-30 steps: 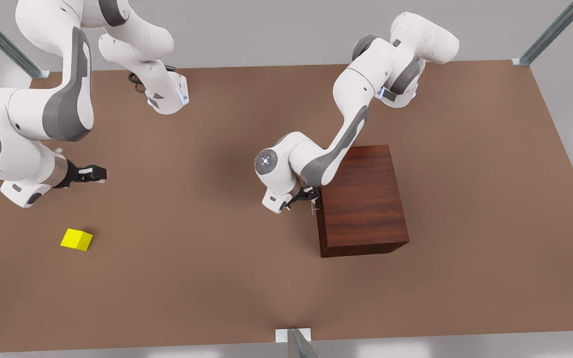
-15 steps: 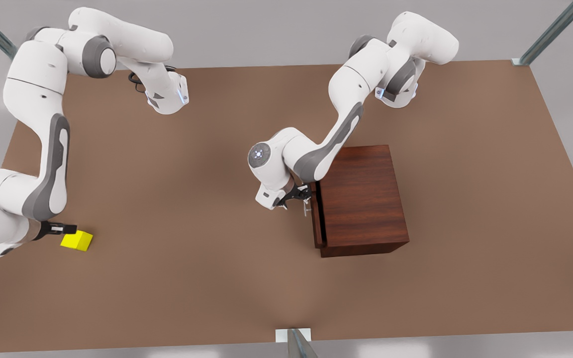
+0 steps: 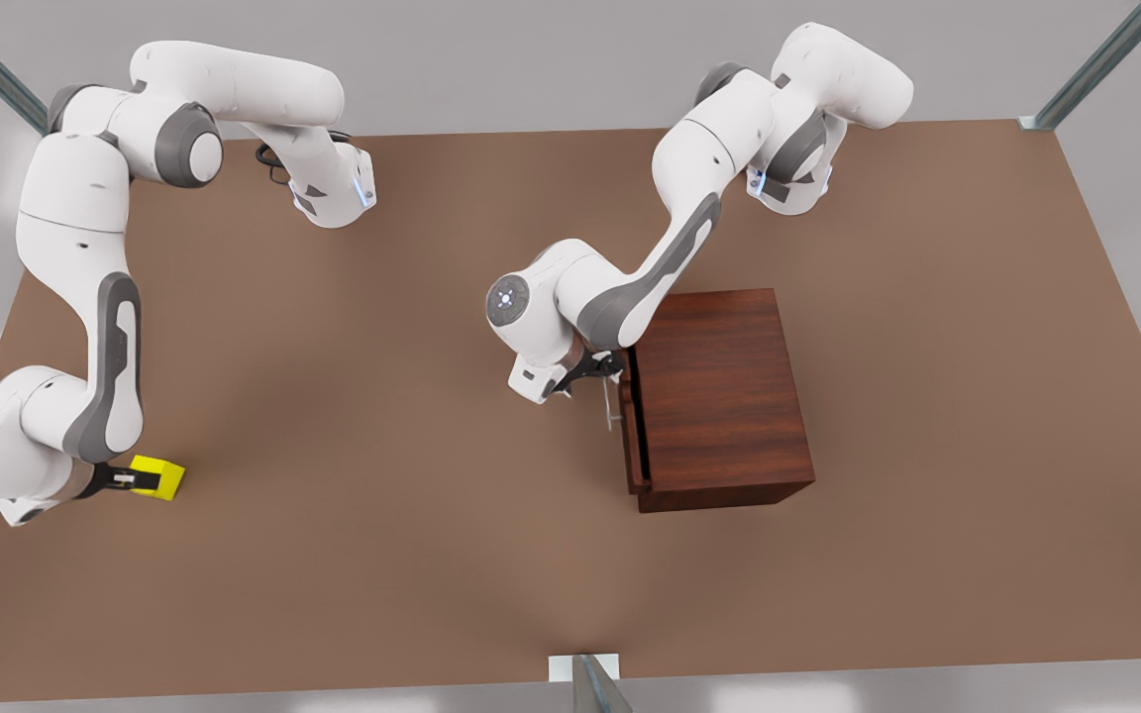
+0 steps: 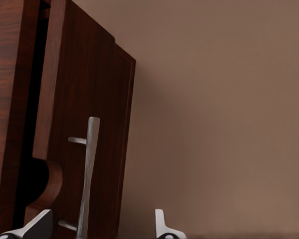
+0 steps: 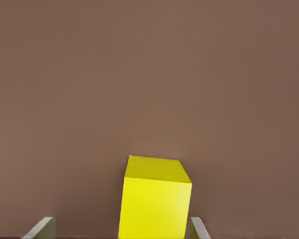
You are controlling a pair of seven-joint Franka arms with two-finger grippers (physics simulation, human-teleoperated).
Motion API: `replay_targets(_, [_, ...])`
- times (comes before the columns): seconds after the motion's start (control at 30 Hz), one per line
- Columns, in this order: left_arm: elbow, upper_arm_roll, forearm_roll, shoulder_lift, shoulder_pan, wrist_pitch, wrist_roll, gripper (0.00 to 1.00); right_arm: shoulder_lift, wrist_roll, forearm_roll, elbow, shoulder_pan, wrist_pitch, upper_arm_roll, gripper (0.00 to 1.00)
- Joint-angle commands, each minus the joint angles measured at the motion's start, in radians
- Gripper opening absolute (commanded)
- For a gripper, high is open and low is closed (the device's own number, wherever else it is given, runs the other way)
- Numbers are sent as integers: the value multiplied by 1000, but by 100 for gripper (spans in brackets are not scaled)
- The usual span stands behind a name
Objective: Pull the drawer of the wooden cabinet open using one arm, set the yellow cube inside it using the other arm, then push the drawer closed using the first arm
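The wooden cabinet (image 3: 719, 396) stands right of centre in the front view. Its drawer (image 3: 631, 436) is out by a narrow gap toward the front view's left. My left gripper (image 3: 598, 374) is at the drawer front (image 4: 104, 124), open, with the silver bar handle (image 4: 89, 169) between its fingertips (image 4: 40, 226). The yellow cube (image 3: 171, 478) rests on the table at the front view's far left. My right gripper (image 3: 135, 479) is low over the table, open, with the cube (image 5: 157, 199) between its fingers and a visible gap on one side.
The brown table (image 3: 382, 555) stretches wide and bare between the cube and the cabinet. Both arm bases (image 3: 333, 193) are mounted along the far edge. A metal post (image 3: 595, 683) rises at the near edge.
My right arm swung down from above the table and brought its fingers around the cube. My left gripper moved toward the front view's left, and the drawer slid out with it.
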Motion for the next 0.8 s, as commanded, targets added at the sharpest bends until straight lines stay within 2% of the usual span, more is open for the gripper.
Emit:
replay_targets(0.0, [1,0,0,-2,0,-5,-13,100,8,-247,27,-8,-12,-3,1,100])
replay_targets(0.33, [26,34,1,16,5,162,-51,100,53,-278,62,-8,-46,10,-1,100])
replay_targets(0.73, [24,48,0,17,-1,104,-43,100,97,-261,88,-8,-42,112,-1,100])
replay_targets(0.77, [24,48,0,18,0,109,-45,96,99,-259,88,-8,-41,128,1,100])
